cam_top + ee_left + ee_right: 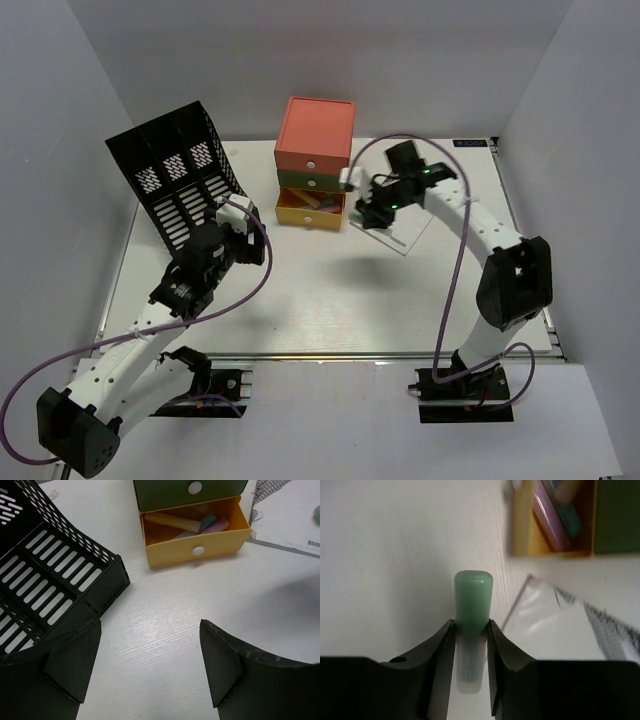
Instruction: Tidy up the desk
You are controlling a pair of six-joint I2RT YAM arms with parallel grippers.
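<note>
1. Currently, the right gripper [470, 624] is pinching a green stick [473, 597] between narrowly set fingers; the stick's rounded end is poking out beyond the fingertips.
2. The left gripper [150, 625] is hanging wide apart and holding nothing, high over bare tabletop at the lower centre of the left wrist view.
3. The yellow drawer [200, 550] is standing pulled out at the bottom of the drawer unit [313, 160], with yellow, teal and pink sticks lying inside it.
4. Risk: the stick is being gripped over a short stretch only, so it is probably liable to pivot or slip out if the arm is swinging fast.
5. Risk: the drawer is looking partly filled and only part-way out, so a release made too early could be sending the stick against the front wall or onto the clear sheet [395, 235] lying just beside the drawer.
6. Risk: the fingers could be snagging that sheet on a low approach and dragging it.
7. The black file rack [175, 180] is standing at the upper left, well apart from the drawer.
8. The desk [330, 290] is filling the centre of the top view: flat, white, faintly grained, with a metal rail running along its lower edge in the frame and both arm bases sitting just below it.
</note>
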